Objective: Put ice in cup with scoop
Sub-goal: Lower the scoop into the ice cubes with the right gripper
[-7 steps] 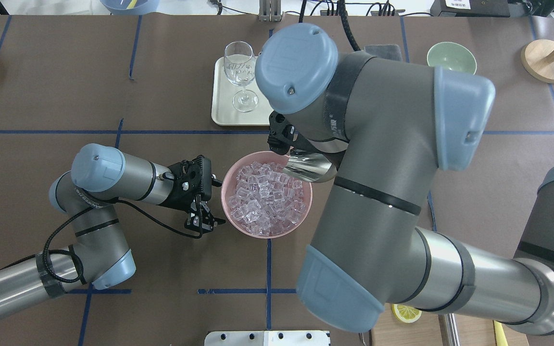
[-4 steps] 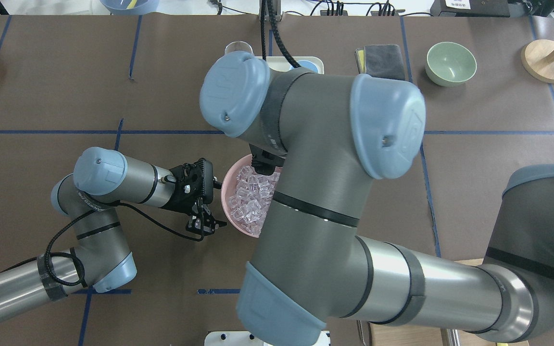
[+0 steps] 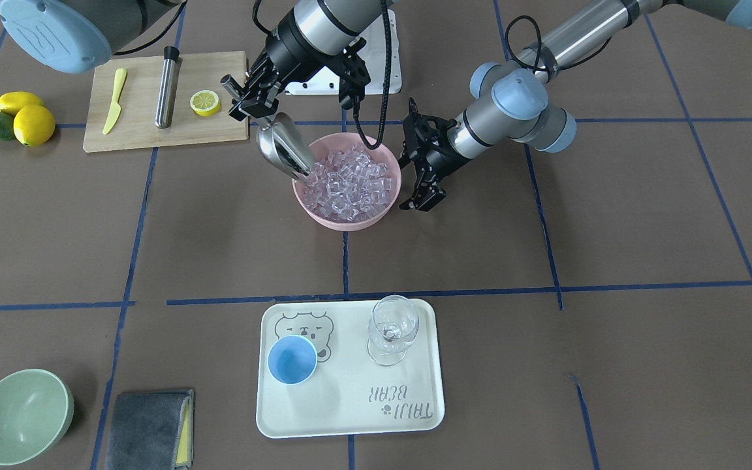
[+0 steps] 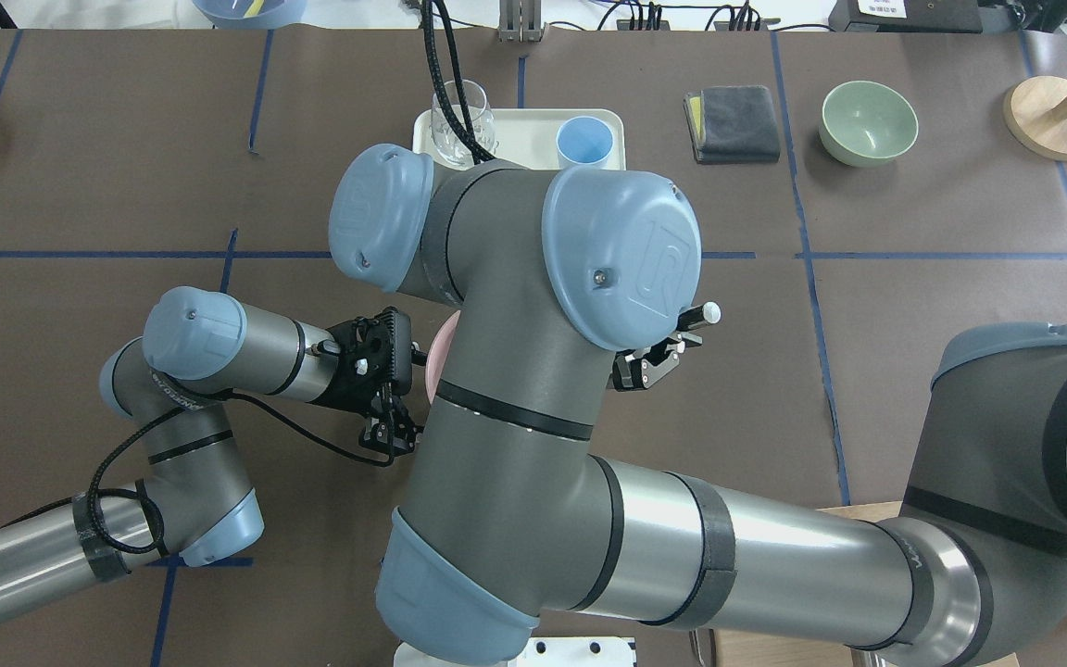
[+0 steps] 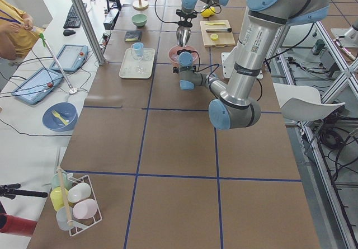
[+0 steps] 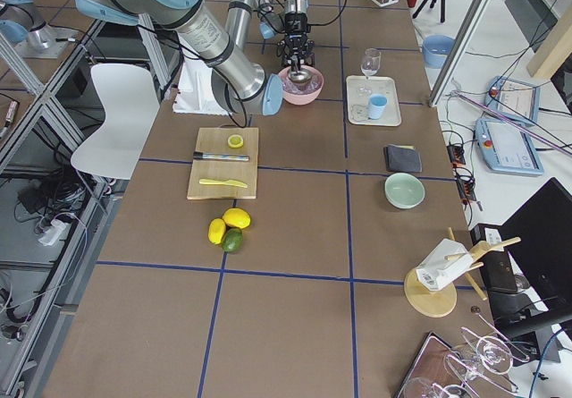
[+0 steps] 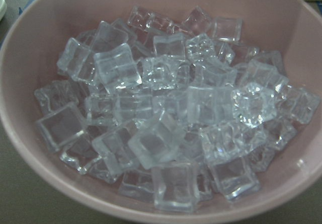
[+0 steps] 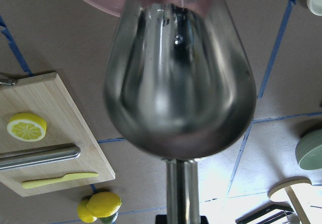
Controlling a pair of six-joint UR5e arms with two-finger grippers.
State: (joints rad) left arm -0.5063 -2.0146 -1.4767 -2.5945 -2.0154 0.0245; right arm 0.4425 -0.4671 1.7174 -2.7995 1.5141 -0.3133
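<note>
Here we find the right end effector (image 3: 257,111) clamped on the short tubular handle of the scoop (image 3: 284,153). The scoop hangs tilted downward, with its front lip at the rim of the pink bowl (image 3: 346,223) on the side towards the cutting board (image 3: 134,134). From the front-facing view the lip reaches the outermost cubes of the ice (image 3: 350,183), though we cannot tell whether it digs into them. In the right wrist view the steel trough (image 8: 178,78) fills most of the picture, with the bowl's pink edge just beyond it.

The ice sits heaped in the pink bowl, filling it close to the rim; the left wrist view shows the clear cubes (image 7: 171,113) piled loosely against the bowl's wall (image 7: 30,48). The left end effector (image 3: 425,196) hovers just beside the bowl on the opposite side from the scoop, its fingers parted and holding nothing.

The cup (image 3: 292,360) stands upright on a cream tray (image 3: 350,418), well apart from the bowl across the bench, next to a clear stemmed glass (image 3: 392,329). From overhead the cup (image 4: 585,142) shows just past the right arm's wrist.

On the cutting board lie a yellow knife (image 3: 113,101), a steel cylinder (image 3: 167,94) and a lemon half (image 3: 205,102).
</note>
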